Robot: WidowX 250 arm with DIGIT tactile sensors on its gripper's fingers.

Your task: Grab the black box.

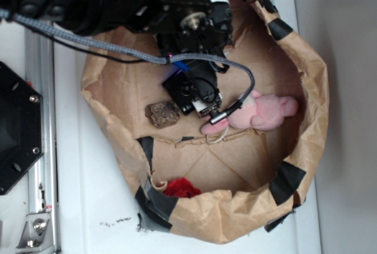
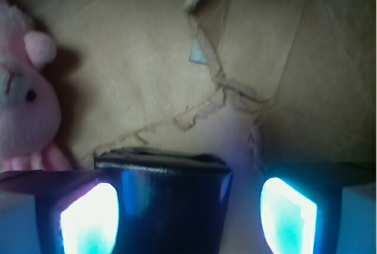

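Gripper (image 2: 188,207) is spread, its two glowing pads (image 2: 88,218) low in the wrist frame with the black box (image 2: 162,201) between them: box sits hard against the left pad, clear gap to the right one, so not yet pinched. Exterior view, left to right: brown mottled block (image 1: 162,113) at centre-left just beside the gripper, then the box mostly hidden under the wrist at frame centre, then the pink plush toy (image 1: 262,112) right of centre, all inside the taped brown paper bag (image 1: 306,89); red item (image 1: 181,188) at the bottom rim, can't identify. Risks: off-centre box could skid or rotate on closing since one pad meets it first; glossy surface may slip; plush toy near the left pad could get snagged.
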